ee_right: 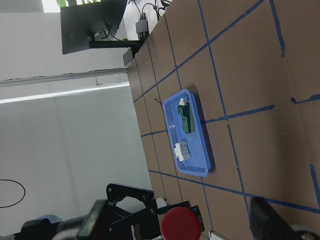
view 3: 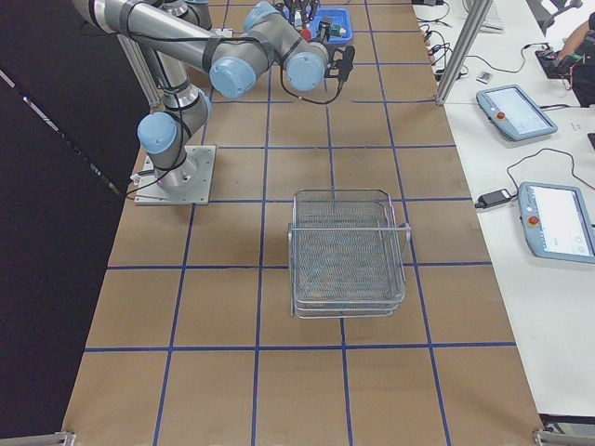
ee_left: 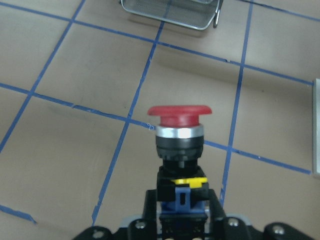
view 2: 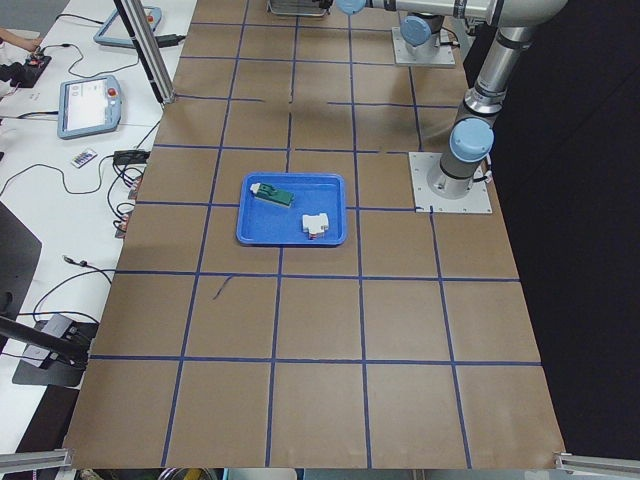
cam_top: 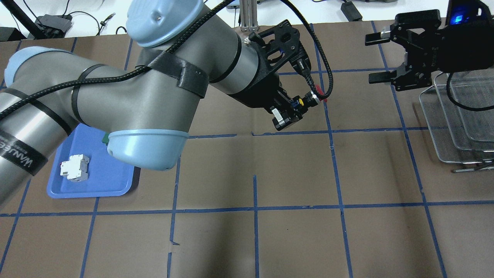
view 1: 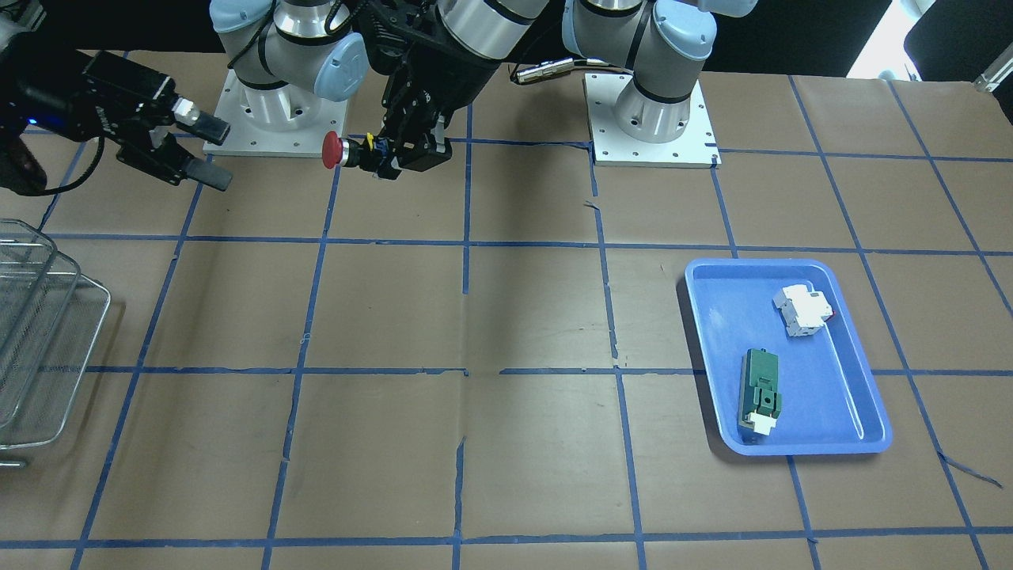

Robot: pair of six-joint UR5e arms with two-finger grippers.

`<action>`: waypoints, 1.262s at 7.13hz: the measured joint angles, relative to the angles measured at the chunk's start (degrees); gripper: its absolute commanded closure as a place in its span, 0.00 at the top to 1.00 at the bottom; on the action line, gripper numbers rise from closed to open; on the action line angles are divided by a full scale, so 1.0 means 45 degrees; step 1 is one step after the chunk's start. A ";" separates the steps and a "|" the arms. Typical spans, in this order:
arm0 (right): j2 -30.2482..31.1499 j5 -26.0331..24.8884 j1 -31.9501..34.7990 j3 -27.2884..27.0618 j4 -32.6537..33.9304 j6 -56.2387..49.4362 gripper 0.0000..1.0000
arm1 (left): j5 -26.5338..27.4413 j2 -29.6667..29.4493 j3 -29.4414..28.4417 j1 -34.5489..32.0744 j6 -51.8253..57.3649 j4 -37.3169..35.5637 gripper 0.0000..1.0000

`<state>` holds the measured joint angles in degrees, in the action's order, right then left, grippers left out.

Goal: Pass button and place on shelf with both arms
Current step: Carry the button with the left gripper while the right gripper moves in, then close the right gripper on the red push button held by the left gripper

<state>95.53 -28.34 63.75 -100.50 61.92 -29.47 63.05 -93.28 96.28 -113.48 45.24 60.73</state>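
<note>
The button [view 1: 342, 150], with its red mushroom cap, black-and-silver body and yellow bits, is held in the air near the robot's bases. My left gripper [view 1: 381, 155] is shut on its rear body, with the cap pointing toward my right gripper. In the overhead view the button [cam_top: 312, 99] sticks out of the left gripper [cam_top: 295, 107]. The left wrist view shows the button [ee_left: 179, 130] gripped from behind. My right gripper [view 1: 207, 150] is open and empty, a short gap from the cap; it also shows in the overhead view [cam_top: 376, 58]. The wire-mesh shelf [view 1: 39, 332] stands by the right arm's side.
A blue tray [view 1: 839, 372] on the left arm's side holds a white breaker block [view 1: 803, 309] and a green module [view 1: 760, 392]. The shelf [cam_top: 455, 116] sits just below the right gripper in the overhead view. Two base plates [view 1: 653, 134] lie behind the button.
</note>
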 measured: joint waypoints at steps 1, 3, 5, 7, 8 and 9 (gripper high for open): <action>-0.0010 -0.0212 0.0553 -0.0006 -0.0083 0.0018 0.97 | 0.0053 -0.0112 -0.0032 -0.0202 -0.0053 -0.0193 0.00; -0.0091 -0.0543 0.1119 0.0064 -0.0076 0.0066 0.93 | 0.0103 -0.0161 0.0018 -0.0332 -0.0021 -0.0309 0.00; -0.0096 -0.1318 0.1194 0.0086 0.0004 0.0011 0.91 | 0.0110 -0.0108 0.0106 -0.0346 0.0048 -0.0344 0.00; -0.0069 -0.2103 0.1227 0.0052 0.0041 -0.0053 0.87 | 0.0098 -0.0013 0.0165 -0.0337 0.0078 -0.0350 0.00; -0.0051 -0.2212 0.1261 0.0040 0.0061 -0.0080 0.88 | 0.0094 0.0027 0.0170 -0.0332 0.0081 -0.0350 0.00; -0.0039 -0.2224 0.1318 0.0033 0.0072 -0.0089 0.88 | 0.0092 0.0055 0.0170 -0.0331 0.0078 -0.0350 0.00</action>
<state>95.36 -38.35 69.68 -100.35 62.24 -29.87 63.46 -93.04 97.04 -114.97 45.60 59.15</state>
